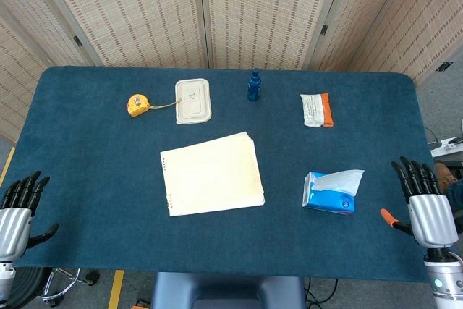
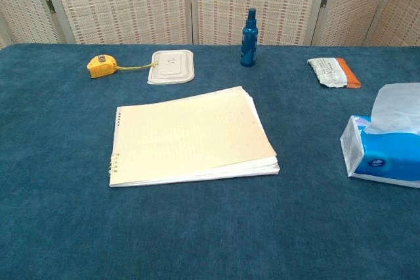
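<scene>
Nothing is in hand yet: the left hand hangs off the near left corner of the tabletop and the right hand off its near right edge, both with fingers spread and holding nothing, so all the handling looks still ahead. Nearest the right hand is the blue tissue pack, lying flat near the right front of the blue cloth, a white tissue sticking up from its slot; its long axis runs roughly left to right in the head view. The spiral notepad lies in the middle, its bound edge to the left, tilted slightly. Farther back sit a yellow tape measure, a white lid, a blue bottle standing upright and a wipes packet
</scene>
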`<state>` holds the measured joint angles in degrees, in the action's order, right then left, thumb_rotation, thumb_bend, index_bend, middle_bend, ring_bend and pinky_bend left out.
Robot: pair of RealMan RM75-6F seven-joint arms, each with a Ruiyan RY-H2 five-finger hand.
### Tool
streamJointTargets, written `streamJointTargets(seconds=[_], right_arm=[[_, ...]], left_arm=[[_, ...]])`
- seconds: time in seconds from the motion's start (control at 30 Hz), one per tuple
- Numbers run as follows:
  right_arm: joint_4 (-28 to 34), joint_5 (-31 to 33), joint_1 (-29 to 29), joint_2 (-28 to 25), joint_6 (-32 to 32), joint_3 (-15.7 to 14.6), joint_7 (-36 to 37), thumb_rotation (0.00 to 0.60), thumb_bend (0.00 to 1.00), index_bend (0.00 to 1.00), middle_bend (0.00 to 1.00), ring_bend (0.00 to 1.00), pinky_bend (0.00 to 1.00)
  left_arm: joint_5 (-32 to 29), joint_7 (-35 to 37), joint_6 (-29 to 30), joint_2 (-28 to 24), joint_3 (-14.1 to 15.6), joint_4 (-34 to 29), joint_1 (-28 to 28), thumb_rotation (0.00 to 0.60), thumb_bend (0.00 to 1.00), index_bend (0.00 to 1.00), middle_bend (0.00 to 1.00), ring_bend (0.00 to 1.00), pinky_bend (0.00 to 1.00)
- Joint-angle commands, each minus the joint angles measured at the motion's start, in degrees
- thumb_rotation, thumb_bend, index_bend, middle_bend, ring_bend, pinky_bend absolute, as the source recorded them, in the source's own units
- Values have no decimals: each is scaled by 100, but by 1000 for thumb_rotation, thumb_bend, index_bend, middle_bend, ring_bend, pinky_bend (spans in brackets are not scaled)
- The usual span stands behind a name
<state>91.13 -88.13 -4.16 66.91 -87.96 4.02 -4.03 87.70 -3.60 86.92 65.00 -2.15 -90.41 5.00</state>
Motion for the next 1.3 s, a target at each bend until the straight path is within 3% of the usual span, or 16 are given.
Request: streamJointTargets(seconds=[0.03,0.63,0.8,1.07,1.3], right_arm=[[-18,-25,7,4,-21,-10,1,600,90,0,0,0,15],[-60,18,-85,13,96,69,263,600,92,38,21,0,15],[-25,266,-510,44,817,222,454,600,122,147,82,0,15],[44,1045,-1230,292,1899,599,0,600,176,268,146,0,14],[118,1457,-1593,516,2337,741,-206,600,215,342,196,0,14]], left_arm=[[20,-19,-2,0,-2,-12,13,600,261,0,0,0,101],[30,-101,-112,-33,44,-81,51,600,259,0,0,0,101],[97,-180,-109,10,61,-89,72,600,259,0,0,0,103],[118,-241,-172,48,104,-79,92,600,259,0,0,0,106],[138,-187,-164,48,109,-71,99,600,260,0,0,0,106]])
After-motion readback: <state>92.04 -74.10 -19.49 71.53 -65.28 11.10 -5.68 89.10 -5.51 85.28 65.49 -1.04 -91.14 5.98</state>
